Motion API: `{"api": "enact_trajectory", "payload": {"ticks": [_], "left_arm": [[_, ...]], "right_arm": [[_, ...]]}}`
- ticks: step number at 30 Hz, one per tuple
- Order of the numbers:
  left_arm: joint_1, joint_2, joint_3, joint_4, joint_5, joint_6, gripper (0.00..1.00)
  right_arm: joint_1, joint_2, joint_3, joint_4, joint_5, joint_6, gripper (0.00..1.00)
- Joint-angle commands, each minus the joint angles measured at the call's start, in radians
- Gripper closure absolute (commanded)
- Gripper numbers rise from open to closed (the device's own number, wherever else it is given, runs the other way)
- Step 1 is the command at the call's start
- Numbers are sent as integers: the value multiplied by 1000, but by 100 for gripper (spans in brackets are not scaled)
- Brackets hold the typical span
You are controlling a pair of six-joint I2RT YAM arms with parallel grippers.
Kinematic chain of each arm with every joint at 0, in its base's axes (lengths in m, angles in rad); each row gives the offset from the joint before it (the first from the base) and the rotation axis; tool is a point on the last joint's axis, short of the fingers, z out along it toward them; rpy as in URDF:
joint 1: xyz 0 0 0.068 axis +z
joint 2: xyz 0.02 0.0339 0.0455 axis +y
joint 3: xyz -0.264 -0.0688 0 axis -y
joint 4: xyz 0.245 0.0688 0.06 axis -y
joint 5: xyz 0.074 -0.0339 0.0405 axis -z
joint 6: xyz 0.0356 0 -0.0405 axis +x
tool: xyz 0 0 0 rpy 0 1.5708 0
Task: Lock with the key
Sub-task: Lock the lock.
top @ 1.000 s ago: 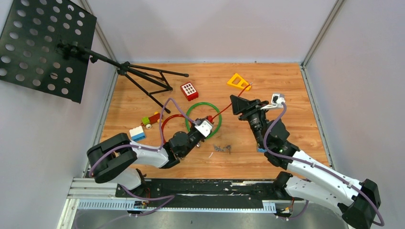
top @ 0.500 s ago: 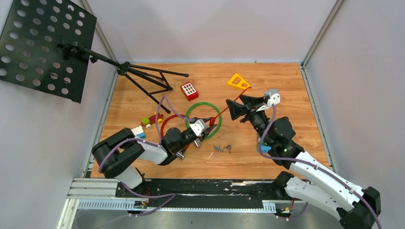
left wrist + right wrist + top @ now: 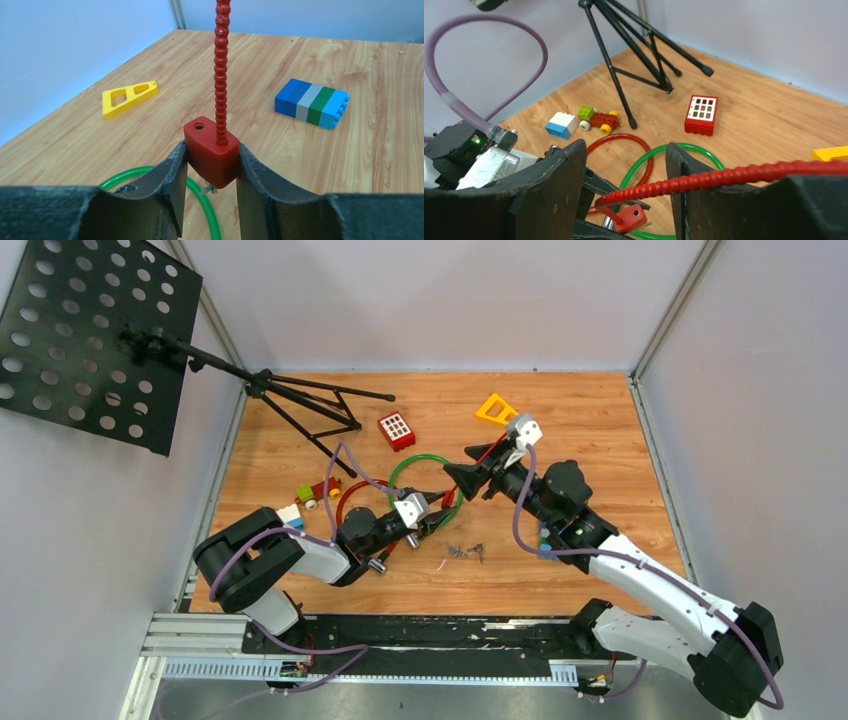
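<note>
The red lock body (image 3: 212, 152) is clamped between the fingers of my left gripper (image 3: 210, 172), which is shut on it. Its red ribbed cable (image 3: 221, 75) rises from the top, next to an empty hole. A small pale metal bit pokes out under the body. From above, my left gripper (image 3: 437, 510) lies over the green ring (image 3: 400, 472). My right gripper (image 3: 468, 478) hangs open just right of it; the cable (image 3: 724, 177) passes across its right finger (image 3: 704, 190), ungripped. A bunch of keys (image 3: 466, 551) lies on the table.
A red ring (image 3: 350, 500) overlaps the green one. A red window brick (image 3: 396, 430), yellow triangle (image 3: 497, 410), toy car (image 3: 318, 490) and blue-white brick (image 3: 288, 518) lie around. A blue-green brick stack (image 3: 311, 102) sits right of the lock. A music stand's tripod (image 3: 310, 405) stands back left.
My right gripper has swung left and down toward the lock and opened wider. My left arm shifted slightly, still shut on the lock body.
</note>
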Motion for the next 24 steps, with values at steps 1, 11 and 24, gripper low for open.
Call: {"api": "enact_trajectory", "payload": {"ticks": [1,11,24], "left_arm": [[-1,-25,16,74,4,-6,100],[-1,-29,4,83,-76,-4,99],[-1,-26,-6,112,-93,-5,36]], "right_arm": [[-5,51,70,2,-94,25,44],[-5,53,66,14,-128,26,100],[-5,113,83,85,-20,173,100]]}}
